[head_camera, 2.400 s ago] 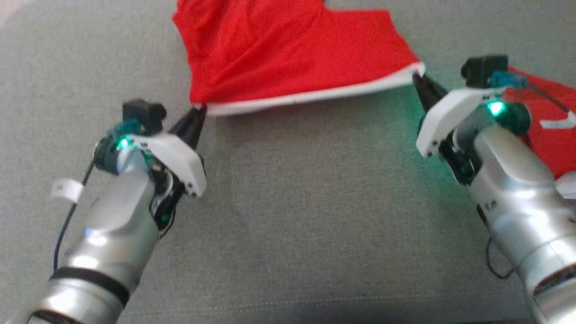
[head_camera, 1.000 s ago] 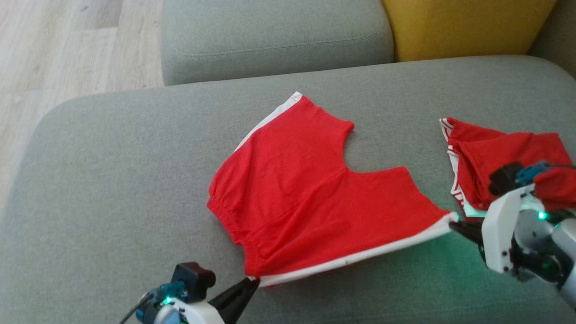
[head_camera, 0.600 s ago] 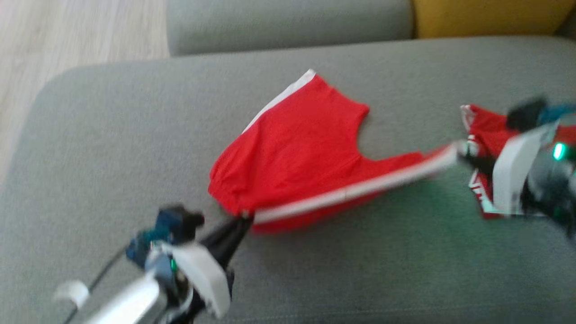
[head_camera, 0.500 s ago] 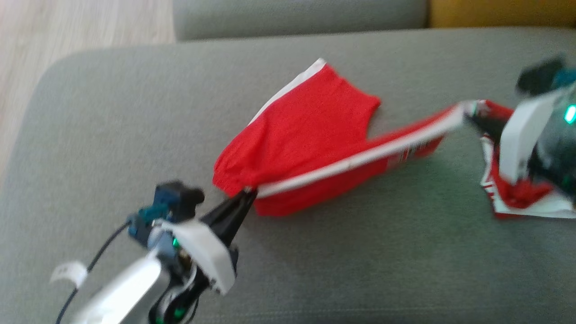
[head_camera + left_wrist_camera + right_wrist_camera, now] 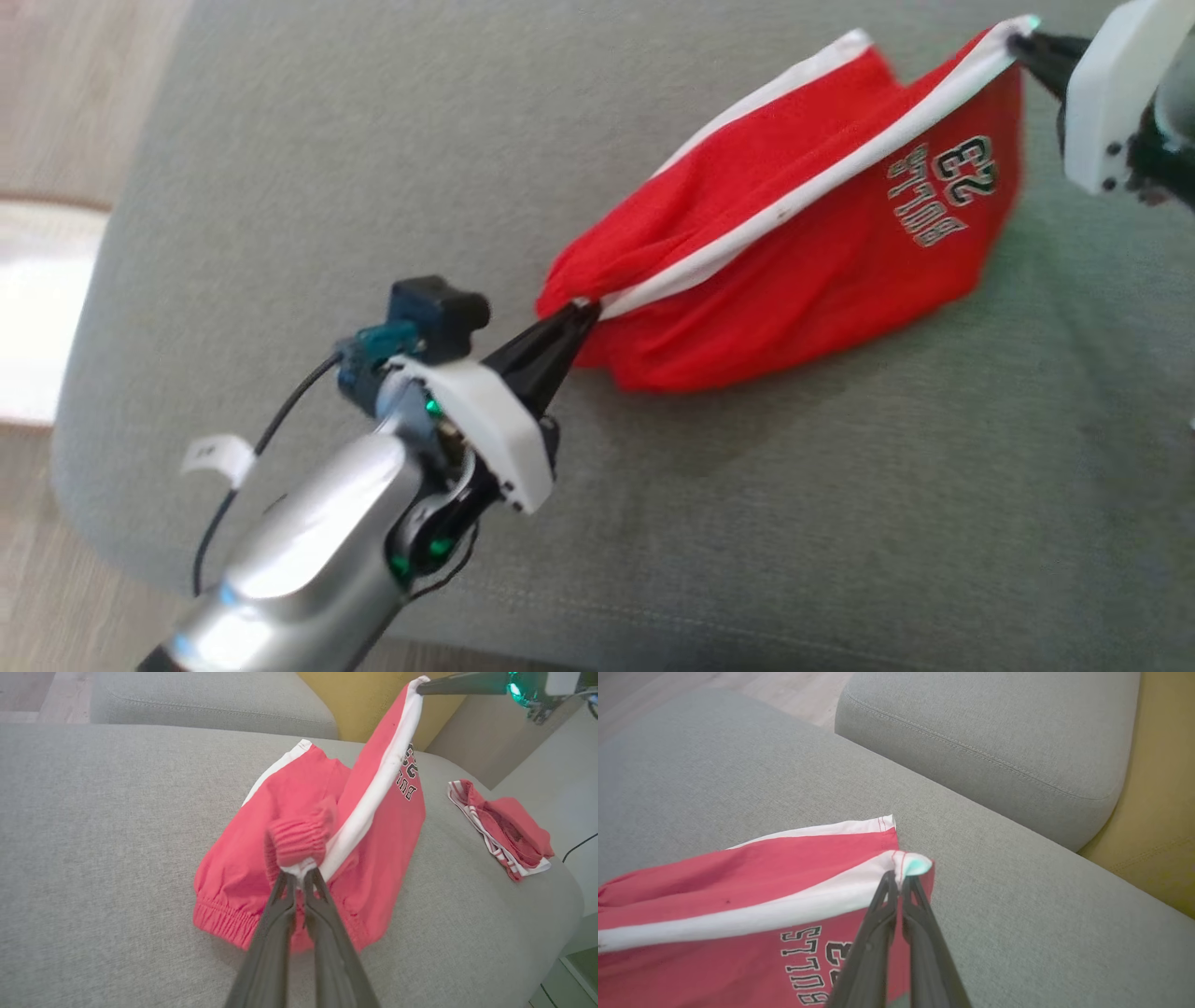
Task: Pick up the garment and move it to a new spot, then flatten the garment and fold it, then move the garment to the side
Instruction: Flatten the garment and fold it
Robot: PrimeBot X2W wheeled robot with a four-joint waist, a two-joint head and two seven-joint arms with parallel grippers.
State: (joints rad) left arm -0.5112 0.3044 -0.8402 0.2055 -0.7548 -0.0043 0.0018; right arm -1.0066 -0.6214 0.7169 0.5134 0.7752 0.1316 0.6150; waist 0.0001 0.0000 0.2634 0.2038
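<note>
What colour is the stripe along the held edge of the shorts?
The stripe is white, on red shorts; the head view shows it best.

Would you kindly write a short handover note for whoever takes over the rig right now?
Left pincer: shut on the shorts at the waistband end of the white stripe.
Right pincer: shut on the stripe's hem corner, raised.
Shorts: one half lifted over the other, which lies on the sofa.
Done: picked up, fold begun.
Left: lay fold down, move shorts aside.
</note>
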